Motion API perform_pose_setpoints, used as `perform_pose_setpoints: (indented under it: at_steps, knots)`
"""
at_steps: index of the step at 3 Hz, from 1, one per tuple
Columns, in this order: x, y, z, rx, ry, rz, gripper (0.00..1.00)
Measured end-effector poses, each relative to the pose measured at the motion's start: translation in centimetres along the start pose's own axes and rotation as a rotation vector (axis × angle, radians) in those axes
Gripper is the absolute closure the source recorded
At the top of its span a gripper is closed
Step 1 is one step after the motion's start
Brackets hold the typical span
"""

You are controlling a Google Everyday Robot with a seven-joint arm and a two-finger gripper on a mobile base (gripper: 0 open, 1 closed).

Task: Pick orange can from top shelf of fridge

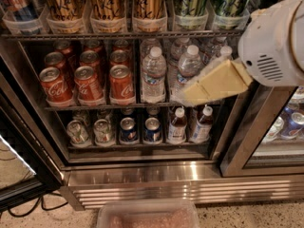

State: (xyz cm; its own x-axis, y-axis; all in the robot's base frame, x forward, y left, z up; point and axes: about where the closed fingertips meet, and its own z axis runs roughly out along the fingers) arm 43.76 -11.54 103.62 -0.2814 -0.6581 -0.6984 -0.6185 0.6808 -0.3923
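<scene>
Three tall golden-orange cans (107, 4) with dark script stand in clear trays on the top shelf (123, 34), a wire rack at the top of the fridge (142, 172). Their lids are cut off by the frame's upper edge. Green cans (190, 1) stand to their right and a blue can (19, 6) to their left. My gripper (202, 88), cream-coloured on a white wrist (273, 42), hangs at the right, one shelf lower, in front of the water bottles. It is below and right of the orange cans and touches none of them.
Red cola cans (88, 82) and water bottles (154, 75) fill the middle shelf. Small cans and bottles (152, 127) stand on the bottom shelf. A clear plastic bin (149, 215) sits on the floor in front. The open door (19, 175) is at left, a second cooler (280, 127) at right.
</scene>
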Motion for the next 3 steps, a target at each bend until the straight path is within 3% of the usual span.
perform_pose_setpoints:
  at_steps: [1, 3]
  knots:
    - [-2.07, -0.76, -0.5, 0.085, -0.079, 0.077, 0.0]
    - [-2.08, -0.76, -0.5, 0.085, -0.079, 0.077, 0.0]
